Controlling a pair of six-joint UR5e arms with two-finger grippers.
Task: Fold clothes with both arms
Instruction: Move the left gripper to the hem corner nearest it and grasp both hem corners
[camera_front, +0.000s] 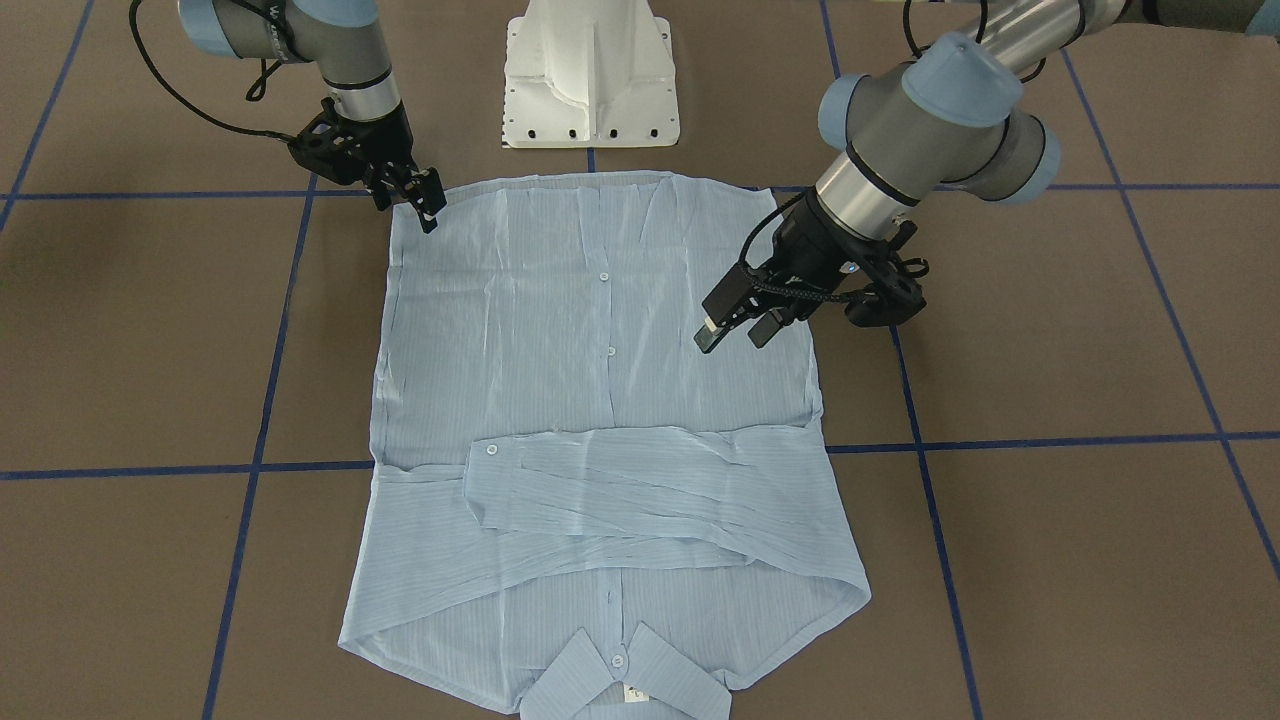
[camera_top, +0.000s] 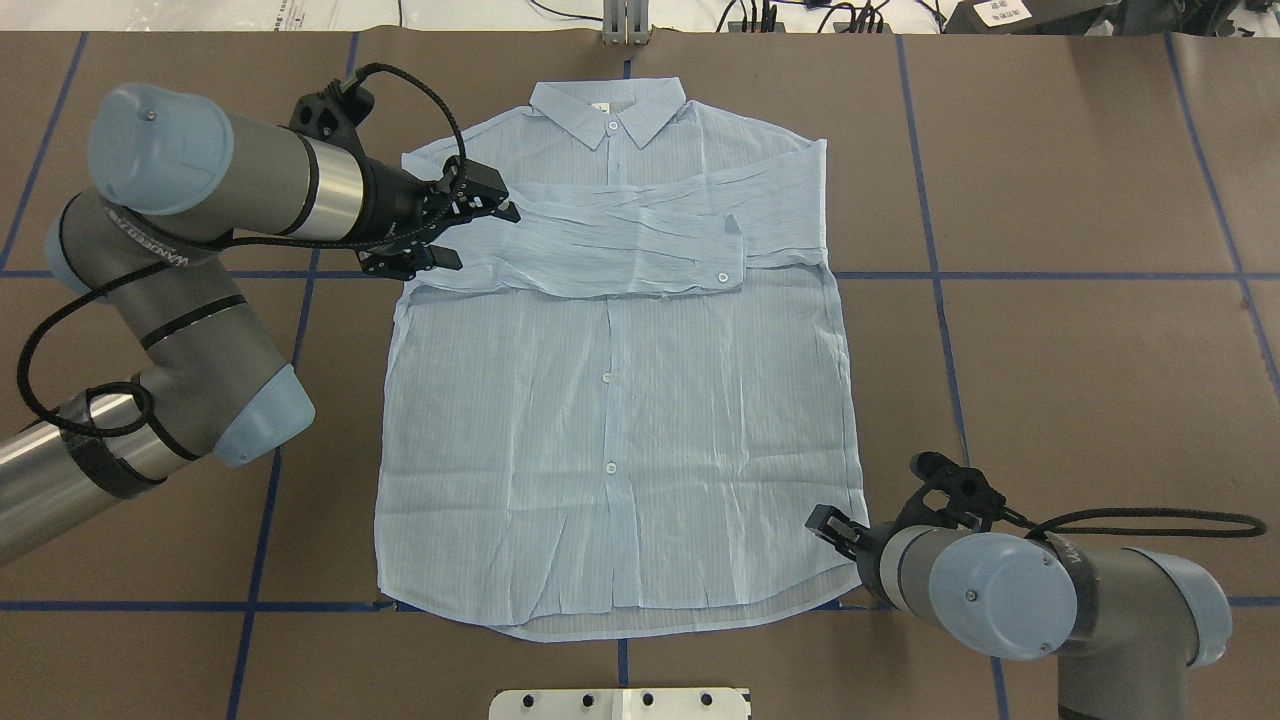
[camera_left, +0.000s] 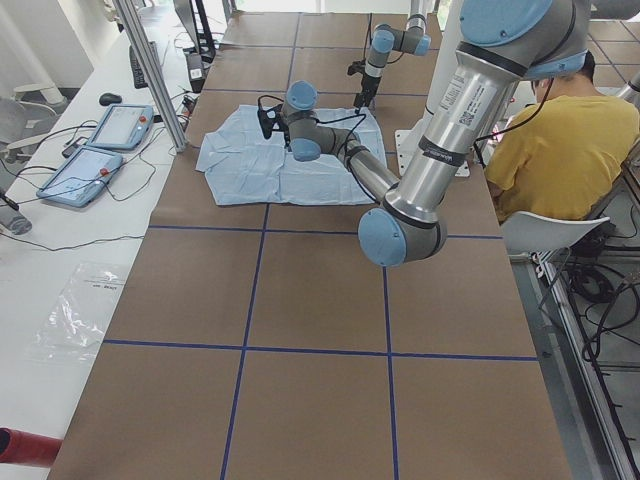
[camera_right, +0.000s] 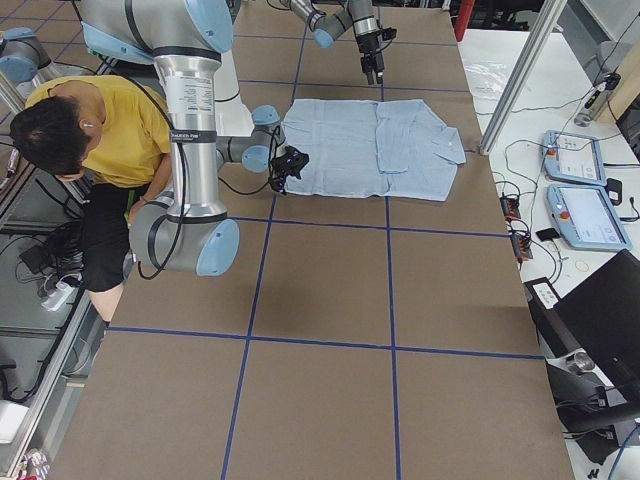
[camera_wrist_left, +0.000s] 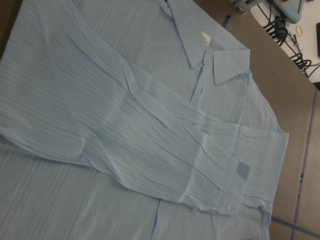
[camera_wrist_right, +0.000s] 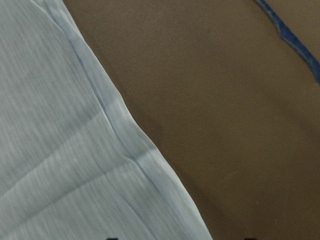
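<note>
The pale blue striped shirt (camera_top: 610, 420) lies flat and front up on the brown table, its collar (camera_top: 608, 105) on the far side from the robot. Both sleeves are folded across the chest, with a buttoned cuff (camera_top: 725, 255) on top. My left gripper (camera_front: 735, 333) is open and empty. It hovers over the shirt's shoulder and sleeve fold, also shown in the overhead view (camera_top: 485, 235). My right gripper (camera_front: 428, 205) is open at the hem corner near the robot (camera_top: 830, 525). Its wrist view shows the shirt's side edge (camera_wrist_right: 115, 125) on the table.
The white pedestal base (camera_front: 590, 80) stands just behind the hem. Blue tape lines (camera_top: 1050, 275) cross the brown table. A person in a yellow top (camera_left: 560, 150) sits by the robot. Teach pendants (camera_left: 100, 145) lie on the side bench beyond the collar.
</note>
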